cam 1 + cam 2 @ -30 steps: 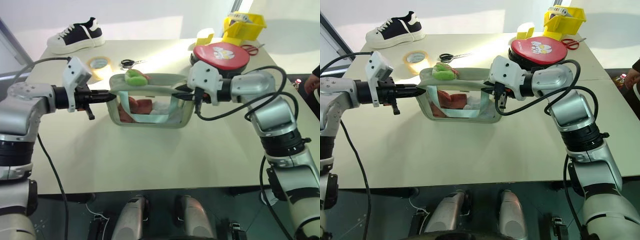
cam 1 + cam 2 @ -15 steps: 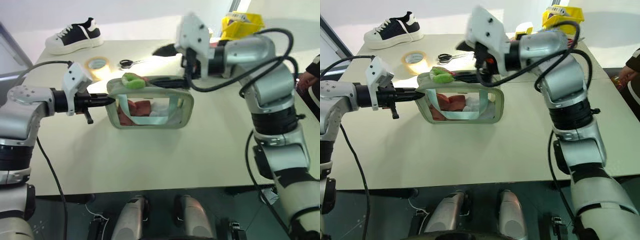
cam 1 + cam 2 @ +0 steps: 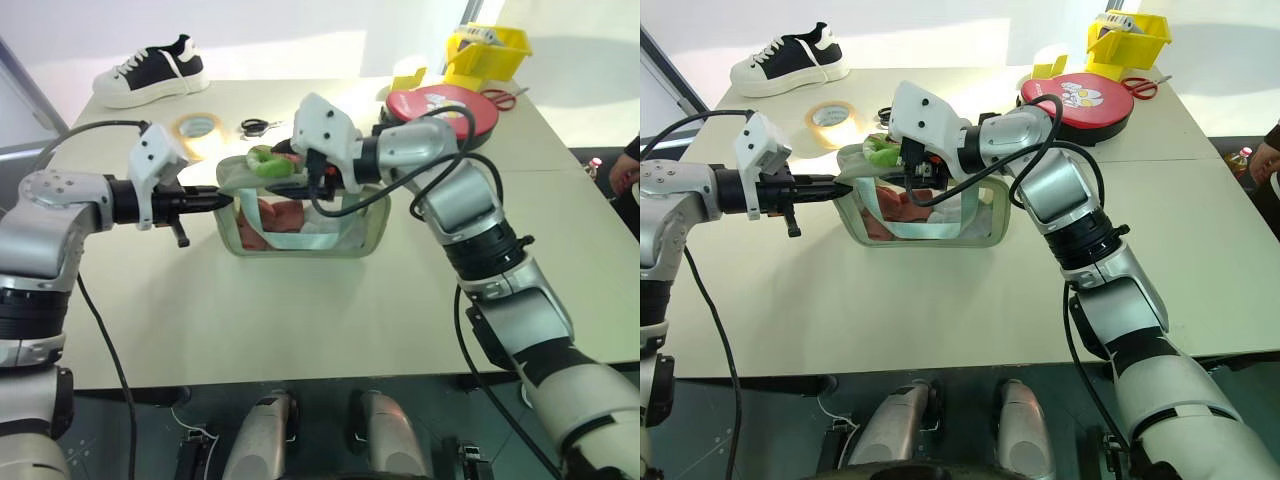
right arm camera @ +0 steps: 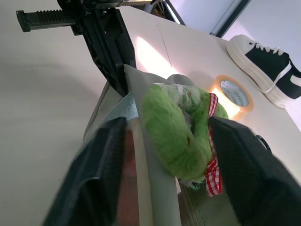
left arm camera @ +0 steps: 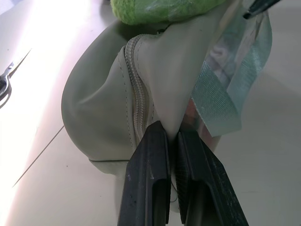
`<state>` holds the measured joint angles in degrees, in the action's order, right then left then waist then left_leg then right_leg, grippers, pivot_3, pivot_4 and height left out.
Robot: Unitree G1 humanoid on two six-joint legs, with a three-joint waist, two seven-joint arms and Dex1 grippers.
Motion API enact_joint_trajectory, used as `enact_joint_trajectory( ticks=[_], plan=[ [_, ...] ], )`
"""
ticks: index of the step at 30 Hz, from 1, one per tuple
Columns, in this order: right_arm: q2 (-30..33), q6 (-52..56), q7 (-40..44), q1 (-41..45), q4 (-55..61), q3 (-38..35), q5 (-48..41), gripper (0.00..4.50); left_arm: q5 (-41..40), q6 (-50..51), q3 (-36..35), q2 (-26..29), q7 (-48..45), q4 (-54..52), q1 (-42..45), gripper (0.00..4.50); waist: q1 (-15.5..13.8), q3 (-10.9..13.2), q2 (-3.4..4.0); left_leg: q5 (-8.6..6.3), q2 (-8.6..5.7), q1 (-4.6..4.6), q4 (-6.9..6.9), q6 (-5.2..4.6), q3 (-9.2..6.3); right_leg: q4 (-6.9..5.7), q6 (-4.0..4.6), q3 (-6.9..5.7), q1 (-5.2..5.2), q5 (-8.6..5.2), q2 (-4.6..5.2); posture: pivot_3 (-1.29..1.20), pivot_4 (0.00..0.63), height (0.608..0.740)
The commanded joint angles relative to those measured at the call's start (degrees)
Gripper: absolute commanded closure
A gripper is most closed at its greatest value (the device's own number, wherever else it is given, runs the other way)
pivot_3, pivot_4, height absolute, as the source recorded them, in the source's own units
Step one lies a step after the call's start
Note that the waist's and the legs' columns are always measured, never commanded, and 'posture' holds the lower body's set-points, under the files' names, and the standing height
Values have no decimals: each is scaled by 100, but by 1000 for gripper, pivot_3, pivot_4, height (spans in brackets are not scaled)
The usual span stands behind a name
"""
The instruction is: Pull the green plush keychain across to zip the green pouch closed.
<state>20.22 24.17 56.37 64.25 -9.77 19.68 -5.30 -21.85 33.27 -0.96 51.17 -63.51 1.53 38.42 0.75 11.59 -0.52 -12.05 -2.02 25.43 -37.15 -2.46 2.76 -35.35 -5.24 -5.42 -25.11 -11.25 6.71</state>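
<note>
The green pouch (image 3: 366,226) stands on the table, and red and pale-blue contents show through its clear side. My left gripper (image 3: 228,200) is shut on the fabric at its left end; in the left wrist view the fingers (image 5: 149,155) pinch the pouch (image 5: 99,108) beside the zipper. The green plush keychain (image 3: 265,160) sits on the pouch's top at that same left end. My right gripper (image 4: 168,123) reaches across the pouch top, open, with one finger on each side of the keychain (image 4: 174,134). A red checked ribbon hangs from the keychain.
Behind the pouch lie a tape roll (image 3: 197,126) and black-handled scissors (image 3: 262,126). A black-and-white shoe (image 3: 150,72) stands at the back left. At the back right are a red round lid (image 3: 445,105) and a yellow bin (image 3: 488,50). A person's hand (image 3: 625,172) is at the right edge.
My right gripper let go of the pouch's right end, lifted, and swung left over the pouch to the keychain. The left gripper kept its hold and stayed still.
</note>
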Motion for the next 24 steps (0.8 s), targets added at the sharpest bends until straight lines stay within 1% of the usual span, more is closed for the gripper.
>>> enact_joint_trajectory(
  ticks=[1, 2, 3, 5, 9, 11, 13, 16, 19, 22, 24],
  plan=[
    [-43, -21, -12, 72, 234, -208, -88, 3739, -9, -49, -133, 45, 29, -146, 36, 4500, -1, 0, 0, 0, 0, 0, 0, 0, 0, 0, 0, 0, 0, 0, 0, 0, 150, 740],
    [-28, 12, -14, 71, 267, -243, -113, 4385, -13, -44, -129, 30, 39, -152, 41, 4500, -1, 0, 0, 0, 0, 0, 0, 0, 0, 1, 0, 0, 0, 0, 0, 0, 150, 740],
    [-4, 50, -12, 72, 291, -283, -136, 4450, -18, -39, -125, 17, 46, -158, 48, 4500, 0, 0, 0, 0, 0, 0, 0, 0, 0, 1, 0, 0, 0, 0, 0, 0, 150, 740],
    [135, 200, 51, 59, 413, -399, -218, 4450, -34, -29, -127, 3, 50, -172, 48, 4500, -3, 0, 0, 0, 0, 0, 0, 0, -1, 0, 0, 0, 0, 0, 0, 0, 150, 740],
    [604, 639, 145, 48, 686, -759, -417, 4450, -30, -53, -128, 5, 32, -147, 24, 4500, -18, 0, 0, -1, -1, 1, -1, -1, -1, 2, 0, 0, 1, 0, 3, 0, 150, 740],
    [887, 759, 56, 35, 744, -920, -386, 4450, -40, -44, -133, 7, 27, -157, 0, 4500, -14, 0, 0, -1, -2, 1, -1, -1, -1, 4, 0, 0, 2, 0, 4, 0, 150, 740],
    [1246, 619, -41, -43, 763, -956, -157, 4450, -45, -33, -134, 1, 34, -177, -16, 4500, -16, 0, 0, -2, -1, 0, 0, 0, -1, 4, 0, 0, 1, 0, 5, 0, 150, 740],
    [1897, 112, -168, -385, 770, -855, 366, 4450, -78, 15, -136, -21, 31, -212, -21, 4500, -26, 0, 0, -3, -1, 1, 1, 0, -1, 8, 0, 0, 1, -1, 7, 0, 150, 740],
    [2346, -86, -344, -804, 850, -912, 669, 4450, -76, 25, -135, -24, 32, -193, -11, 4500, -21, 0, 0, -5, -1, 1, 1, -3, 2, 17, 0, -1, 4, -1, 8, 0, 150, 740],
    [2662, -44, -536, -1330, 1026, -1129, 769, 4450, -86, 53, -134, -25, 36, -199, -9, 4500, -18, 0, 0, -5, 0, 2, 2, -4, 3, 17, 0, 0, 2, -1, 12, 0, 150, 740],
    [2675, 123, -778, -1778, 1120, -1316, 750, 4450, -104, 96, -139, -32, 54, -234, -18, 4500, -27, 0, -1, -4, 3, 2, 2, -3, 3, 17, 0, 0, 3, -1, 13, 0, 150, 740]
  ],
)
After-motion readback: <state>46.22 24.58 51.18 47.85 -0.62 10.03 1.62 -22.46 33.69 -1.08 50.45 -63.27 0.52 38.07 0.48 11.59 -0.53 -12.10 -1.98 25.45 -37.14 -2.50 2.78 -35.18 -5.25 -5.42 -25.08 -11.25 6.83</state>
